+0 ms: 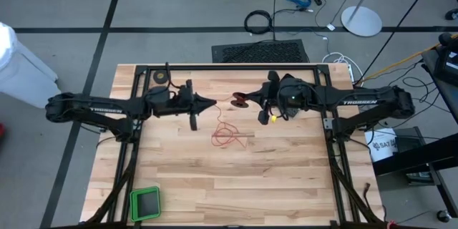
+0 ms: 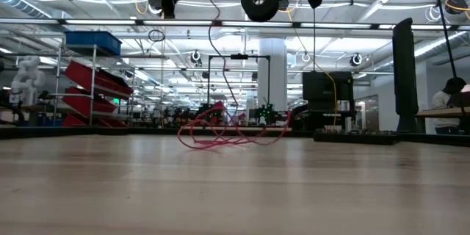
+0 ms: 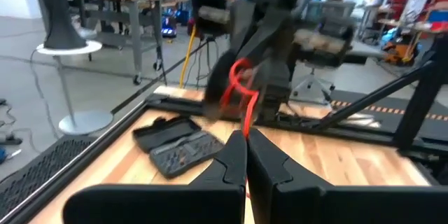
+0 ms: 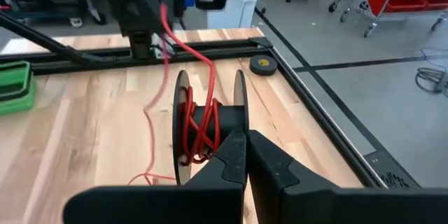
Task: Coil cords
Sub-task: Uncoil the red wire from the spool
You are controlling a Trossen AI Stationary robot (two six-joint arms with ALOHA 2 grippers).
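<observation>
The left end effector (image 3: pixel 244 155) is sitting closed, its fingers pinching a thin red wire (image 3: pixel 241 94) that is rising toward twelve o'clock to the other arm (image 3: pixel 280 35). At ten o'clock, a dark case (image 3: pixel 178 143) is lying on the wooden counter (image 3: pixel 350 157).

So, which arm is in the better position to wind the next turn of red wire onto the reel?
The left, probably. The left gripper is shut on the red wire just short of the reel, so it can guide the strand around. The right gripper is shut on the reel itself and should only hold it steady.
</observation>
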